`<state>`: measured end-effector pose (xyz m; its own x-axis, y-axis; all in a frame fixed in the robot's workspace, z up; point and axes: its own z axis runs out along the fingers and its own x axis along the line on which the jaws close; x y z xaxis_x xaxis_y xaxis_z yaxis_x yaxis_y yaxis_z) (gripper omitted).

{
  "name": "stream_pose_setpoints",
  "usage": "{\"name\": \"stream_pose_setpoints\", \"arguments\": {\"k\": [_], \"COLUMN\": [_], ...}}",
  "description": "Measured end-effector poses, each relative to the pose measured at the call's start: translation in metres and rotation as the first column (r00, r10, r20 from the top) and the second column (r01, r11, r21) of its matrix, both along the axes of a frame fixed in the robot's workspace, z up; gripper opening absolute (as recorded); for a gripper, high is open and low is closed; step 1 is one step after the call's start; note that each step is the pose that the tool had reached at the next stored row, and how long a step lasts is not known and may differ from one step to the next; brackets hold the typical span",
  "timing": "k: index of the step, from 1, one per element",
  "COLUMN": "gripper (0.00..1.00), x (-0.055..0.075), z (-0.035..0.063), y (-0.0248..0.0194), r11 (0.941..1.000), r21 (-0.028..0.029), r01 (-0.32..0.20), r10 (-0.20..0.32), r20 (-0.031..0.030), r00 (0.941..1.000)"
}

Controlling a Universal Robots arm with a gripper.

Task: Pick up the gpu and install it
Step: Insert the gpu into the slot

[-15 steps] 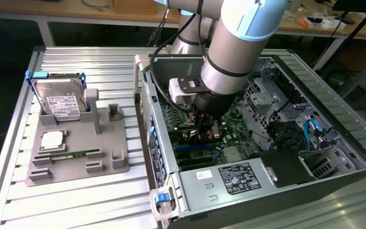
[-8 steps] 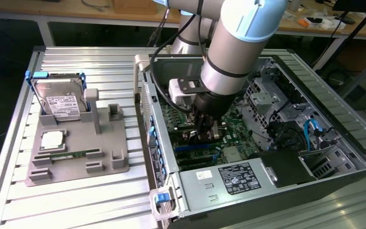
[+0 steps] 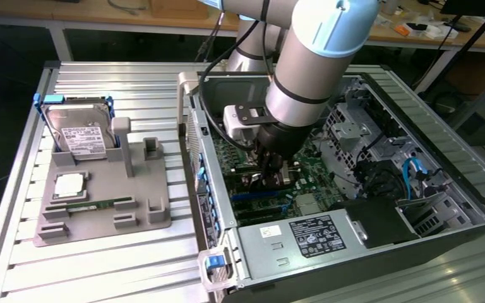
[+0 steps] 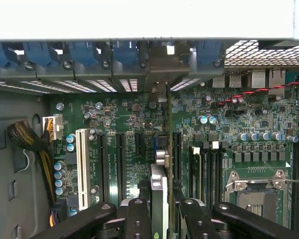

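Note:
My gripper (image 3: 269,172) is down inside the open computer case (image 3: 444,145), over the green motherboard (image 3: 305,202). It is shut on the gpu (image 4: 168,144), a thin dark card seen edge-on that stands upright between the black expansion slots (image 4: 120,164). The black fingers (image 4: 138,219) press the card from both sides. Its far end reaches the rear slot openings of the case under the blue latches (image 4: 124,52). In the exterior view the gpu (image 3: 262,184) is a dark sliver under the gripper. Whether its lower edge sits in a slot is hidden.
A white slot (image 4: 81,167) and a cable bundle (image 4: 27,139) lie to one side of the card, a CPU socket (image 4: 256,191) to the other. At the exterior view's left, a grey fixture (image 3: 108,218) holds a hard drive (image 3: 83,136). The power supply (image 3: 310,237) fills the case's near end.

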<state>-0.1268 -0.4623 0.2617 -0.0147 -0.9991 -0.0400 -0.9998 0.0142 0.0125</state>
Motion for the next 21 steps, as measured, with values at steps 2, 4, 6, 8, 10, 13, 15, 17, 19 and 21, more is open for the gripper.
{"name": "stream_pose_setpoints", "arguments": {"k": [2,4,6,8,10,13,15,17,19,21], "gripper": [0.27,0.27,0.27,0.27,0.27,0.27,0.27,0.27,0.27,0.27], "x": [0.0000,0.0000,0.0000,0.0000,0.0000,0.0000,0.0000,-0.0001,-0.0002,-0.0003], "z": [0.0000,-0.0002,-0.0007,-0.0012,-0.0014,-0.0014,-0.0014,-0.0014,-0.0015,-0.0016], "y": [0.0000,0.0000,0.0000,0.0000,0.0000,0.0000,0.0000,0.0000,0.0000,0.0000], "r11": [1.0000,1.0000,1.0000,1.0000,1.0000,1.0000,1.0000,1.0000,1.0000,1.0000], "r21": [0.0000,0.0000,0.0001,0.0001,0.0001,0.0000,0.0000,-0.0001,0.0000,0.0001], "r01": [0.000,0.000,0.000,0.000,0.000,0.000,0.000,0.000,0.000,0.000], "r10": [0.000,0.000,0.000,0.000,0.000,0.000,0.000,0.000,0.000,0.000], "r20": [0.0000,0.0000,0.0001,0.0001,0.0001,0.0000,0.0000,0.0000,0.0001,0.0001], "r00": [1.0000,1.0000,1.0000,1.0000,1.0000,1.0000,1.0000,1.0000,1.0000,1.0000]}}
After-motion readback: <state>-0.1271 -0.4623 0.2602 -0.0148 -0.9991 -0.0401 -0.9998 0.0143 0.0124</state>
